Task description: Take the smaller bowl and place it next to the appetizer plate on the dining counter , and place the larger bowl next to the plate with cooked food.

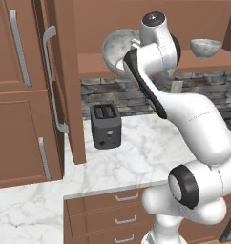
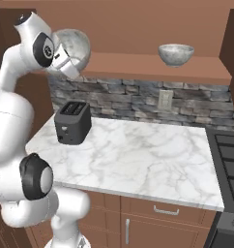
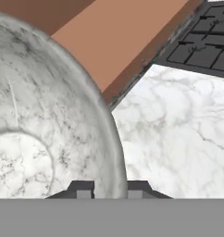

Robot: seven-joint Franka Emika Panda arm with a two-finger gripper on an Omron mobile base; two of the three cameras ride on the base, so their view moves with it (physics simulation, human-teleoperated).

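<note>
1. The marble counter (image 2: 138, 155) lies nearest, a black toaster (image 2: 72, 122) at its left.
2. Above, on the wooden shelf (image 2: 138, 65), the gripper (image 3: 110, 187) pinches the larger bowl's (image 3: 44, 129) rim, tilting it.
3. The smaller bowl (image 2: 176, 54) sits upright, far right along the shelf.

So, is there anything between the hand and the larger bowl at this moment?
Nothing visible. In the hand view the two fingers stand on either side of the rim of the larger bowl, one inside and one outside. The bowl is tilted at the wooden shelf; the hand is right at it.
</note>
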